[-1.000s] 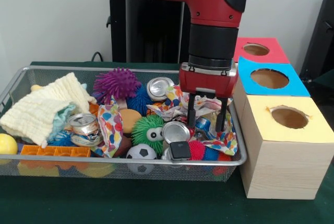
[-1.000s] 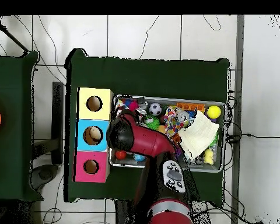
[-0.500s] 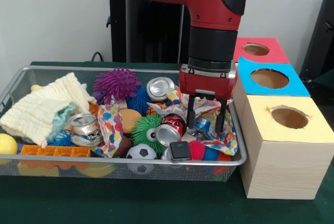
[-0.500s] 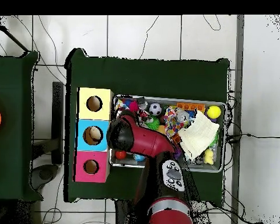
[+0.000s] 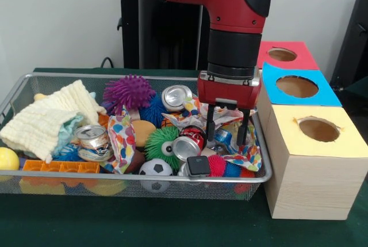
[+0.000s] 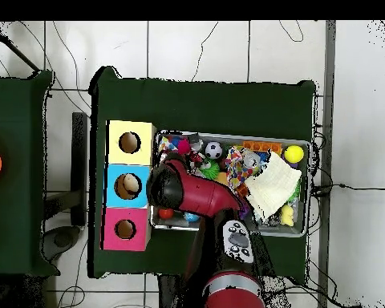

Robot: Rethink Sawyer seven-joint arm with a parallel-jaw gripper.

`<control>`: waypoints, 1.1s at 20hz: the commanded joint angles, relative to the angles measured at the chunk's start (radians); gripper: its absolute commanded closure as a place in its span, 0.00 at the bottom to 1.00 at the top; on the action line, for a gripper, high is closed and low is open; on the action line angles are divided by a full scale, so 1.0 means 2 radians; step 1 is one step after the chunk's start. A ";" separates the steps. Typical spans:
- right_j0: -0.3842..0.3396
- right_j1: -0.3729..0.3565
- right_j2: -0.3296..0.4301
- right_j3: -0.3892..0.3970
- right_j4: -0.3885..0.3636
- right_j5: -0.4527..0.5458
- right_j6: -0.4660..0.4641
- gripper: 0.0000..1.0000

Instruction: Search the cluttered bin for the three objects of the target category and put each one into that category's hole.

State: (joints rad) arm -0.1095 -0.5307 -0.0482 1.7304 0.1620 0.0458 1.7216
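Observation:
The silver wire mesh bin [image 5: 138,178] lies across the table, full of clutter; the overhead view shows it too [image 6: 308,188]. My gripper [image 5: 226,135] hangs at the bin's right end, open, with its fingers down among the items. A blue can [image 5: 223,139] on colourful cloth lies between the fingers. A red can [image 5: 187,142] leans tilted just left of the left finger. A silver can [image 5: 175,96] and a crushed can [image 5: 93,137] lie further left. In the overhead view the arm [image 6: 188,192] hides the gripper.
Three wooden boxes with round holes stand right of the bin: yellow [image 5: 313,160], blue [image 5: 299,100], red [image 5: 284,63]. The bin also holds a purple spiky ball [image 5: 129,92], a green fuzzy ball [image 5: 161,143], a soccer ball [image 5: 155,169], a yellow cloth [image 5: 49,117] and an orange block [image 5: 60,166].
The can left of my fingers has tipped from top-up to tilted, now showing its red side. The gripper has barely moved.

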 commanded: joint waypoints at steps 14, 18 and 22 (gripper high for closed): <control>0.019 0.005 0.016 0.017 -0.001 -0.006 0.090 0.00; 0.021 0.004 0.015 0.017 0.000 -0.006 0.091 0.00; 0.021 0.004 0.014 0.019 -0.001 -0.004 0.089 0.00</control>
State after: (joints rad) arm -0.0650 -0.5308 -0.0482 1.7391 0.1620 0.0458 1.7216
